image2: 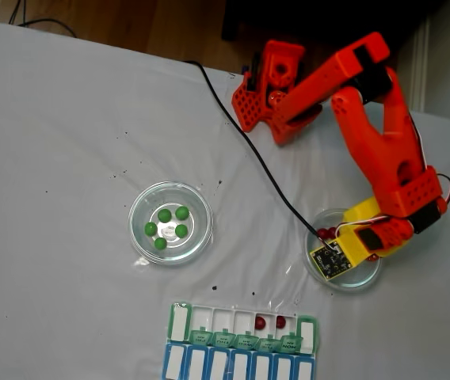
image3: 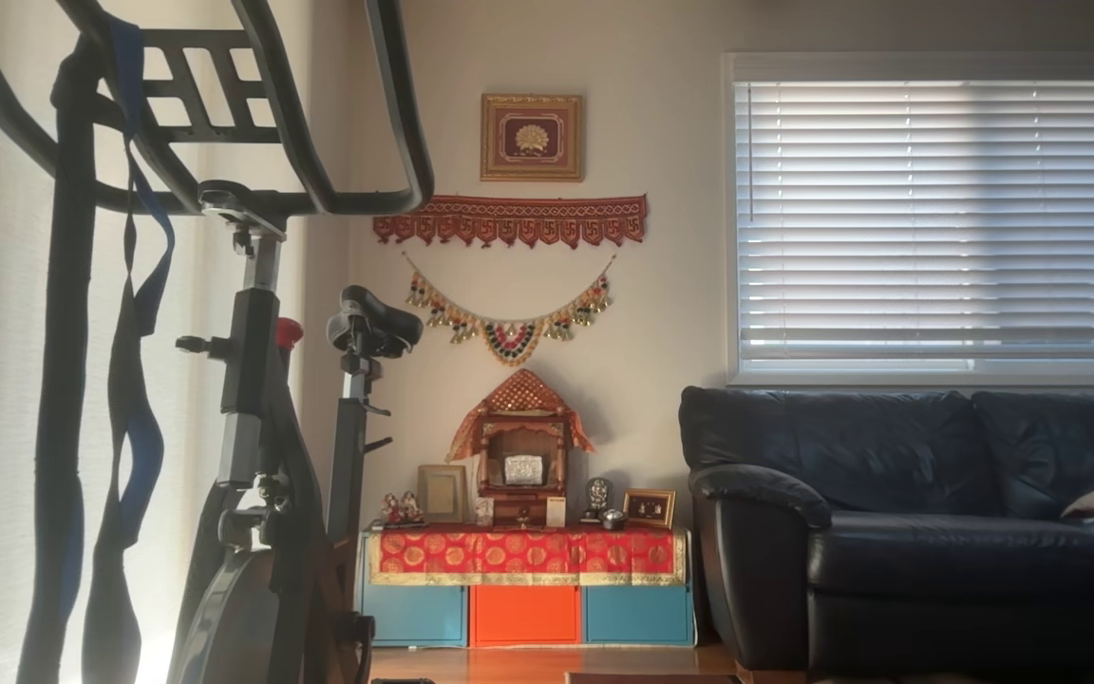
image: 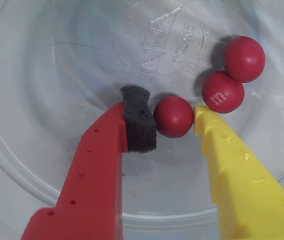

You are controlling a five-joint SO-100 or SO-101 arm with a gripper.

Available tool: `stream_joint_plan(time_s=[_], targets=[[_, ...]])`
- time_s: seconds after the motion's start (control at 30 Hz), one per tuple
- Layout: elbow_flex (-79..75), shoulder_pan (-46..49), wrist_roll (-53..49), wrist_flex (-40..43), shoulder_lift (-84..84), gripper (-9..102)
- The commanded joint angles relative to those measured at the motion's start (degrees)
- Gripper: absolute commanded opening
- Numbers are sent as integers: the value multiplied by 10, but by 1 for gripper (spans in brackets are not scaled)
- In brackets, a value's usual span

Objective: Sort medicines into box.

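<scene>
The claw (image: pixel 174 120) is down inside the clear dish (image: pixel 27 165), its red foam-padded finger and yellow finger parted around one red pill (image: pixel 173 116), both nearly touching it, not yet clamped as far as I can tell. Two more red pills (image: pixel 223 91) sit just beside the yellow tip. That pill is round and slick, so uneven closing could squirt it away or nudge the neighbours. Out on the bench (image2: pixel 66 119), the green box (image2: pixel 179 323) already holds two red pills; the green pills (image2: pixel 166 223) wait in the other dish.
</scene>
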Motion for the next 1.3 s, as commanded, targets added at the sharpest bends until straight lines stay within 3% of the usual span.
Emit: stream_joint_plan(time_s=[0.0, 0.27, 1.27], targets=[[-21, -24, 5, 17, 22, 17], [-28, -17, 0, 49, 71, 18], [-6, -34, 4, 5, 2, 10]])
